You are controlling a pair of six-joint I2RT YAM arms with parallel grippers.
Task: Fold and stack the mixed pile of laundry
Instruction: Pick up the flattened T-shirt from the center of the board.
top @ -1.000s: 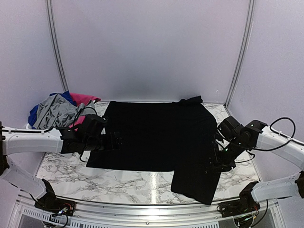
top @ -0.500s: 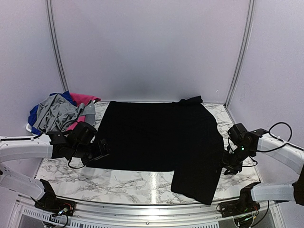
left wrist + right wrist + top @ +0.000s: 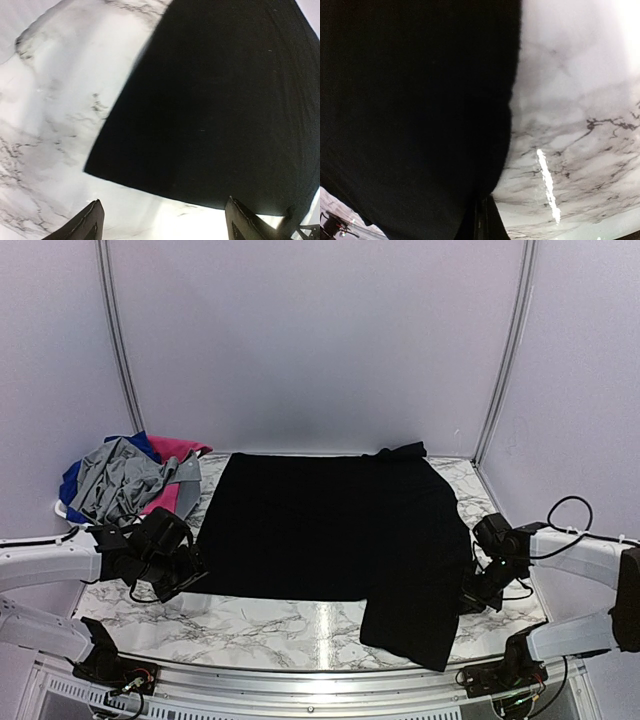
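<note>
Both arms had drawn outward. Left claw (image 3: 164,202), fingers apart, faced the lower-left corner of the black garment (image 3: 320,530); right claw (image 3: 483,210), fingers together, sat at its right edge.

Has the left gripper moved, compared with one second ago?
Yes. The left gripper went left and toward the front edge of the table. It was over the left edge of the black garment; now it is off the cloth, above marble.
</note>
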